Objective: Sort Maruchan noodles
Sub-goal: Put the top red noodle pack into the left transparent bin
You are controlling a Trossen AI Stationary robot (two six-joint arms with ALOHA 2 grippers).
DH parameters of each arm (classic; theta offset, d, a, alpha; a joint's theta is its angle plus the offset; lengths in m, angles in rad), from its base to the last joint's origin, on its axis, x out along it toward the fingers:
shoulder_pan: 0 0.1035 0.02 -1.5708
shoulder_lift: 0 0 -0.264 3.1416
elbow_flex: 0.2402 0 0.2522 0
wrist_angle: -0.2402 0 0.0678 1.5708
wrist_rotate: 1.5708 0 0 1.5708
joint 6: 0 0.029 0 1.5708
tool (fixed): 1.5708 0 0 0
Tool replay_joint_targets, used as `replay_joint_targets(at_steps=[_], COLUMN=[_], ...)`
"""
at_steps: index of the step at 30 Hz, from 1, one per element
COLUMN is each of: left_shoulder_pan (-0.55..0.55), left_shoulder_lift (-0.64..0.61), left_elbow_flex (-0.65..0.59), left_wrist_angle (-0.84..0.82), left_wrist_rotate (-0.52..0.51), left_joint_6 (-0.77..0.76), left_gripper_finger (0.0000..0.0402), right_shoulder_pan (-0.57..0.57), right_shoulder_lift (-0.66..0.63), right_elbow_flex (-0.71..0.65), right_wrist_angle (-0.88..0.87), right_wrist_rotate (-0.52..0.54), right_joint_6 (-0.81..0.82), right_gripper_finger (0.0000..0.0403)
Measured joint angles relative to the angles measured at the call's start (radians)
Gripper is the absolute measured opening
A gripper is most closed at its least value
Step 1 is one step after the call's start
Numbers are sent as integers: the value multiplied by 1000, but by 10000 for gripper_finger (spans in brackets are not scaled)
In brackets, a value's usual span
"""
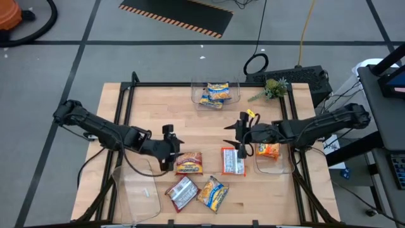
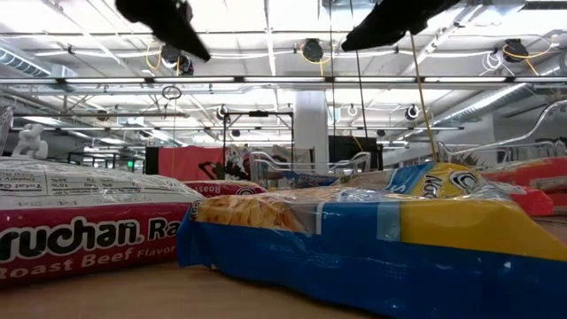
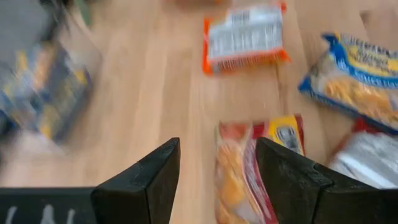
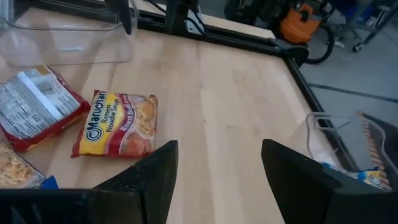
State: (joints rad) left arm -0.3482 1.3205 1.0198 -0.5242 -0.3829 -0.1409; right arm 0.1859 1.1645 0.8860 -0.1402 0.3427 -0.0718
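Wood: the desk (image 1: pixel 145 101) is pale, smooth planks with a dark frame round it.
Packets: the Maruchan noodles are flat, shiny plastic packets, crinkly and soft at the edges.
Where they lie: four loose ones sit in the lower middle of the high view: a red roast beef packet (image 1: pixel 189 164), an orange-edged packet (image 1: pixel 233 161), a silver-backed packet (image 1: pixel 182 192) and a blue-and-yellow packet (image 1: pixel 212 193).
Already in bins: two blue-and-yellow ones lie in the top bin (image 1: pixel 215 100) at upper middle; an orange one lies in the right bin (image 1: pixel 273 166).
Left bin: a clear bin (image 1: pixel 136 190) at lower left holds no packets that I can see.
Left claw: the left claw (image 1: pixel 169 156) hangs just beside the red packet, fingers apart, holding nothing.
Right claw: the right claw (image 1: pixel 239 134) hangs above the orange-edged packet, fingers apart, holding nothing.
How they will feel: I think they are light, and the brick of noodles inside could crack if squeezed hard.
Slip: the wrapper looks slippery.
Where to hold: I would pinch across the short sides, over the firm middle, not the thin floppy end.
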Motion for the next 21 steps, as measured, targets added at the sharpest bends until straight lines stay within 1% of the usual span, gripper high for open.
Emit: replay_joint_targets(at_steps=[3,6,11,13,16,19,21], left_shoulder_pan=[4,3,3,3,9,20,25], left_shoulder_lift=[2,1,1,1,1,1,1], left_elbow_flex=[0,1,1,-6,-41,-88,-121], left_wrist_angle=[-51,-92,-211,-237,-210,-137,-102], left_wrist_rotate=[24,27,27,28,83,151,156], left_joint_6=[-26,-17,27,18,-13,-26,-8], left_gripper_finger=[216,216,216,216,216,216,216], right_shoulder_pan=[5,7,7,7,12,30,43], right_shoulder_lift=[-15,-28,-55,-64,-79,-83,-85], right_elbow_flex=[0,0,0,0,0,1,1], right_wrist_angle=[1,-5,2,2,11,31,52], right_wrist_rotate=[-1,-1,-2,-2,-2,1,2], right_joint_6=[-24,-45,-78,-83,-80,-92,-109], right_gripper_finger=[226,226,226,226,226,226,226])
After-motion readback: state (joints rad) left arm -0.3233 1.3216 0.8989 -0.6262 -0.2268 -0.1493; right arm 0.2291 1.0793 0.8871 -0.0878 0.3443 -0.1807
